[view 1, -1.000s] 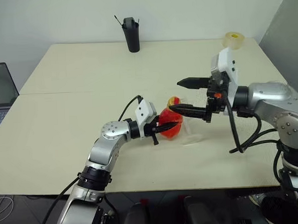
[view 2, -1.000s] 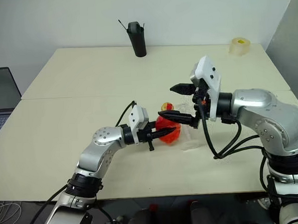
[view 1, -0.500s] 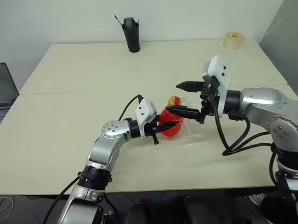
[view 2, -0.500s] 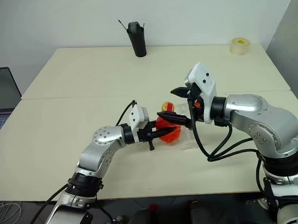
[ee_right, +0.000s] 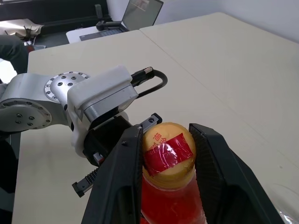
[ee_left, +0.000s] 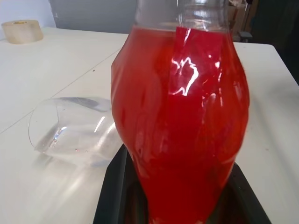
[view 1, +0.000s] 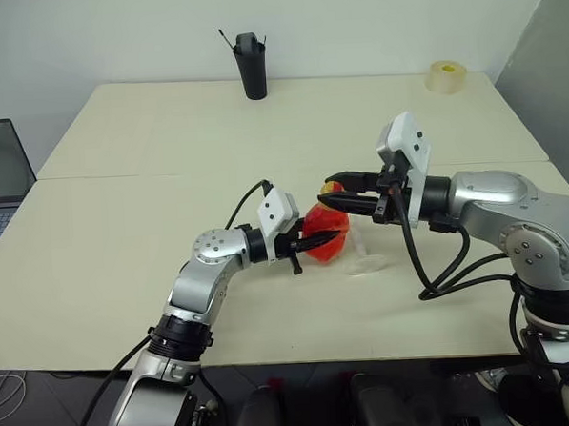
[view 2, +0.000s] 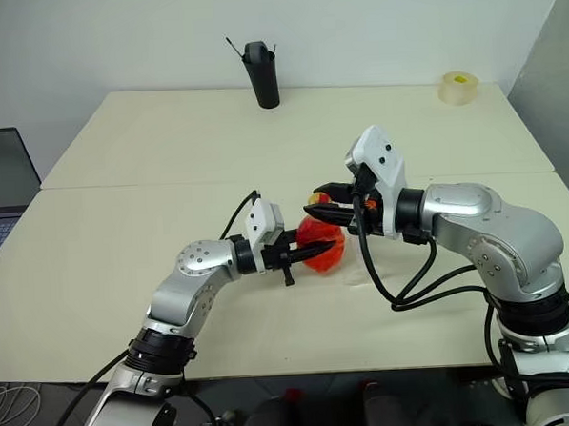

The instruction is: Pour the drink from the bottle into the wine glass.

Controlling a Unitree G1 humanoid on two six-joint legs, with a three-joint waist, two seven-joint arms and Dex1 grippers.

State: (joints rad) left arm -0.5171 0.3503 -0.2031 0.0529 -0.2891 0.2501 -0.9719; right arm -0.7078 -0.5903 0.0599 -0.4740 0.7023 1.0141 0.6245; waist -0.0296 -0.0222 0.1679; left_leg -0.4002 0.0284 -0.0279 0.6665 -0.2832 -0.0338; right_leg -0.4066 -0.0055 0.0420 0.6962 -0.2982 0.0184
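left gripper (view 1: 310,242) is clamped on the bottle (view 1: 326,236), arm bent across. right gripper (ee_right: 168,154) reaches in level, fingers (ee_right: 122,170) pressed against the cap (ee_right: 169,151).

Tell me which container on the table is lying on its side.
The wine glass, tipped over beside the upright bottle; the black cup also stands.

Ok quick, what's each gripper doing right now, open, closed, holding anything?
Left gripper: shut on the small squat clear plastic bottle of red drink.
Right gripper: fingers closed on the bottle's yellow-and-red cap.
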